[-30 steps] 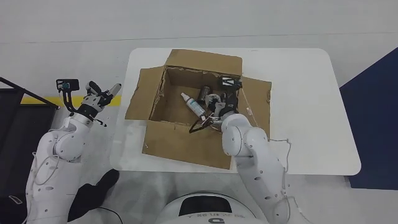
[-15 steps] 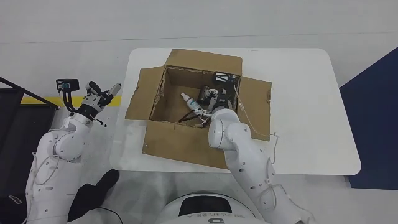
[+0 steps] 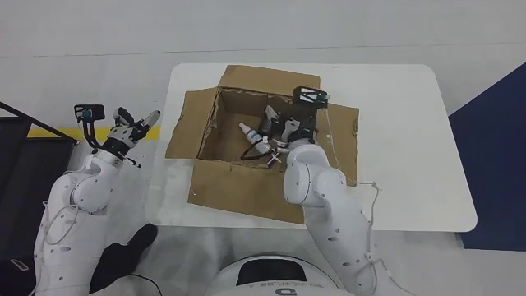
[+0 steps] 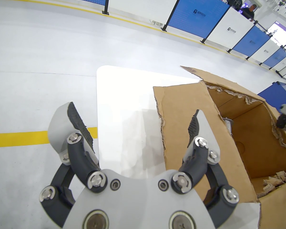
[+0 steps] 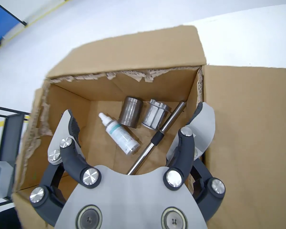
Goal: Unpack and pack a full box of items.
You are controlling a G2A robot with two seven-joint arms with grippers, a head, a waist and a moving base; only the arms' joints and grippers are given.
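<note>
Over the open box [image 5: 124, 48] on the bench [image 3: 403, 131], jaws of the right arm [image 3: 316, 185] hang apart and empty above a bottle [image 5: 120, 134], rod [image 5: 166, 122] and two metal cylinders [image 5: 131, 115]; the left arm [image 3: 82, 189], jaws apart, sits beside the bench. Descending, a jaw could snag the torn wall or knock rod into bottle. The rod's near end is hidden.
</note>
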